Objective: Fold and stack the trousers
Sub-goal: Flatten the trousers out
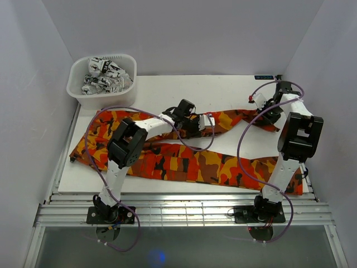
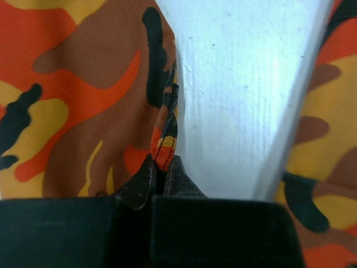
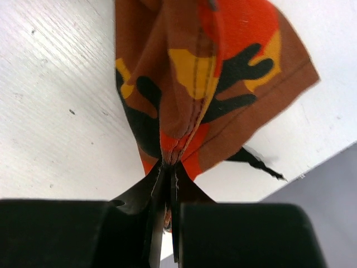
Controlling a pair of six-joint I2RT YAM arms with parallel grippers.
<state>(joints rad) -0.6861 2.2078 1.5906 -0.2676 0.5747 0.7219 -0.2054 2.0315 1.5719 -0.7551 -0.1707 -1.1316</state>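
Note:
The trousers [image 1: 184, 162], in orange, red, brown and black camouflage print, lie spread across the white table with the waist at the left and both legs running right. My left gripper [image 1: 199, 124] sits on the far leg near the table's middle. In the left wrist view it [image 2: 164, 166] is shut on a raised seam edge of the trousers [image 2: 83, 106]. My right gripper [image 1: 268, 113] is at the far leg's end on the right. In the right wrist view it [image 3: 170, 166] is shut on the bunched hem of the trousers [image 3: 212, 72].
A white basket [image 1: 78, 92] holding black-and-white patterned cloth [image 1: 106, 77] stands at the back left corner. The table's right edge [image 3: 312, 164] runs close beside the pinched hem. Grey walls enclose the table on three sides.

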